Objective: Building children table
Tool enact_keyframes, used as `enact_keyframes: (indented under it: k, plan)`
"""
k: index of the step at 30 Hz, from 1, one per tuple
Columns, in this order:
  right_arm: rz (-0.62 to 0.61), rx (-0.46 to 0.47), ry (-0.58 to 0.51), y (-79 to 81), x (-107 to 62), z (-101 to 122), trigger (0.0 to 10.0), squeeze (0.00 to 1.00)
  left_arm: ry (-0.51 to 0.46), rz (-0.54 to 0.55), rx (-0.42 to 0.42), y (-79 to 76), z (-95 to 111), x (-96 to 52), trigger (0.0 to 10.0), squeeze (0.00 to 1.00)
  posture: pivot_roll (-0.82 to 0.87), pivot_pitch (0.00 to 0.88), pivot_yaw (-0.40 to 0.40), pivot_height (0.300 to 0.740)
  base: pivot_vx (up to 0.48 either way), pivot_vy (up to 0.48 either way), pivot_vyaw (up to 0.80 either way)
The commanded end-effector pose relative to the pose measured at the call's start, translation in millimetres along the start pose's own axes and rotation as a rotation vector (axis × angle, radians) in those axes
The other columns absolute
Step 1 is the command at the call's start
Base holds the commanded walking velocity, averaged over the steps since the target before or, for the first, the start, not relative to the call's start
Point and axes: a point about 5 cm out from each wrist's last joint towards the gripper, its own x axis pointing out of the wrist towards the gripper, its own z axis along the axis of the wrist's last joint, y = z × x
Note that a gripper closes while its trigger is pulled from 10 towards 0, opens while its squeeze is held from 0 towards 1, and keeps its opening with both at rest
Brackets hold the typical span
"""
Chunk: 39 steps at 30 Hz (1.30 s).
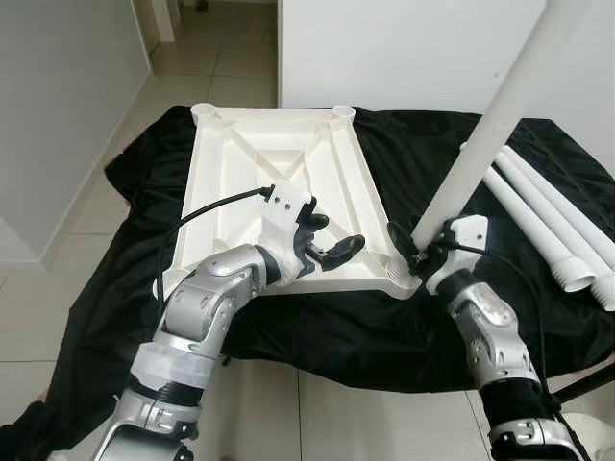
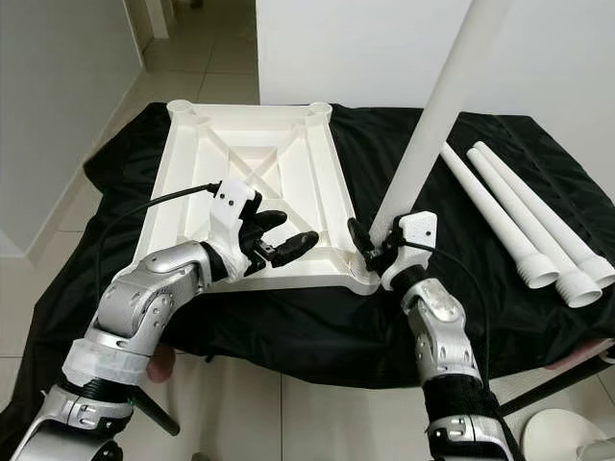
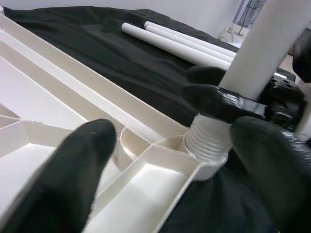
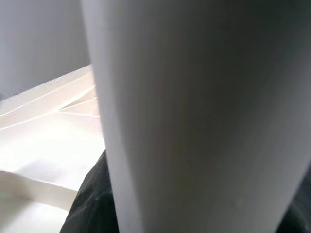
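Note:
The white plastic tabletop (image 1: 240,182) lies upside down on a black cloth (image 1: 327,336). My right gripper (image 1: 415,248) is shut on a long white table leg (image 1: 490,115) just above its threaded end (image 3: 209,141). The leg stands tilted, up and to the right, with that end sitting in the tabletop's near right corner socket (image 1: 399,274). In the right wrist view the leg (image 4: 194,121) is pressed close to the camera. My left gripper (image 1: 338,235) is open just above the tabletop's near edge, left of that corner, its black fingers (image 3: 82,160) pointing toward the socket.
Spare white legs (image 2: 519,221) lie side by side on the cloth at the right. The other corner sockets (image 1: 341,112) at the far end stand bare. Tiled floor surrounds the cloth, with a white wall (image 1: 404,48) behind and a round white object (image 2: 567,437) near right.

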Motion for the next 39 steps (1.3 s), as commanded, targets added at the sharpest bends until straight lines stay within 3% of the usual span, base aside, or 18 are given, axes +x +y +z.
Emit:
enact_keyframes:
  k: [1,5,8,11,12,19,21,27,33,39]
  plan:
    - [0.099,0.051,0.017,10.9,-0.3,1,10.0,0.0,-0.013,-0.017,-0.019,-1.2,3,-0.6,10.0,1.0,0.0,0.037,0.004,0.74,0.0,0.0,0.0]
    - [0.168,0.043,0.006,10.9,0.1,13,10.0,0.0,-0.026,-0.062,-0.029,-4.2,6,-0.6,10.0,1.0,-0.01,0.035,0.004,0.74,0.0,0.0,0.0]
    - [0.26,0.007,0.028,13.8,4.4,26,10.0,0.0,-0.056,-0.076,0.021,-6.9,17,4.9,10.0,0.97,-0.01,0.038,0.0,0.74,0.0,0.0,0.0]
    - [0.273,-0.001,0.031,14.7,4.9,27,10.0,0.0,-0.064,-0.086,0.024,-7.9,19,6.0,10.0,0.97,-0.01,0.038,0.0,0.74,0.0,0.0,0.0]
    - [0.3,-0.014,0.044,16.4,5.7,28,10.0,0.0,-0.078,-0.119,0.034,-11.1,23,7.0,10.0,0.0,0.0,0.039,-0.003,0.74,0.0,0.0,0.0]
    - [0.397,-0.047,0.109,21.4,5.9,32,10.0,0.0,-0.142,-0.246,0.079,-25.5,44,9.7,10.0,0.0,0.0,0.039,-0.008,0.74,0.0,0.0,0.0]
    - [0.43,-0.071,0.152,20.4,6.9,31,10.0,0.0,-0.169,-0.344,0.121,-35.8,54,8.7,10.0,0.0,0.0,0.037,-0.008,0.74,0.0,0.0,0.0]
    - [0.458,-0.095,0.214,17.9,10.7,30,10.0,0.0,-0.159,-0.475,0.197,-48.5,59,5.5,10.0,0.0,0.0,0.032,-0.01,0.74,0.0,0.0,0.0]
    - [0.461,-0.1,0.227,18.1,11.9,29,10.0,0.0,-0.156,-0.503,0.217,-51.1,60,4.9,10.0,0.0,0.0,0.031,-0.011,0.74,0.0,0.0,0.0]
    - [0.552,-0.117,0.253,30.6,8.6,23,10.0,0.0,-0.169,-0.493,0.225,-53.5,67,14.6,10.0,0.0,0.0,0.025,-0.007,0.74,0.0,0.0,0.0]
